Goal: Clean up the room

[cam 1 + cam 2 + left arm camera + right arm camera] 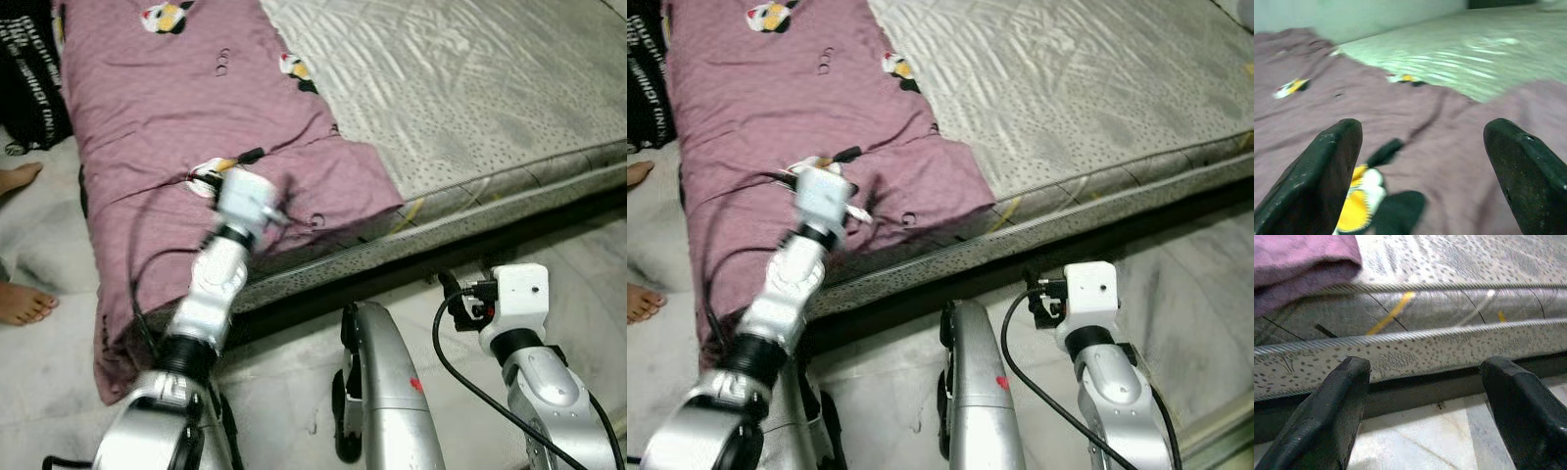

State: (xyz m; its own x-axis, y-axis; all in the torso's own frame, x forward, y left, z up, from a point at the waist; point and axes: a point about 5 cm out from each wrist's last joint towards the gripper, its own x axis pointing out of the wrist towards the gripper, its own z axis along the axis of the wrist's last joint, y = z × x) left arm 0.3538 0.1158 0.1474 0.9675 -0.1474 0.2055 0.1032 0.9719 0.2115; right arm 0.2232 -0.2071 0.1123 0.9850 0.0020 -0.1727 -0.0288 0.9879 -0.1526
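Mattress (490,88) | purple blanket (1449,147) under left tool (1420,181), wide open, empty

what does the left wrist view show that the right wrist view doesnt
Left wrist alone: the left tool, fingers apart, hovering over the purple blanket's top, with its yellow, white and black cartoon prints.

Right wrist alone: the right tool, fingers apart, low and facing the mattress's side edge, with the dark gap under it and the pale floor.

Both: some purple blanket and the grey patterned mattress top.
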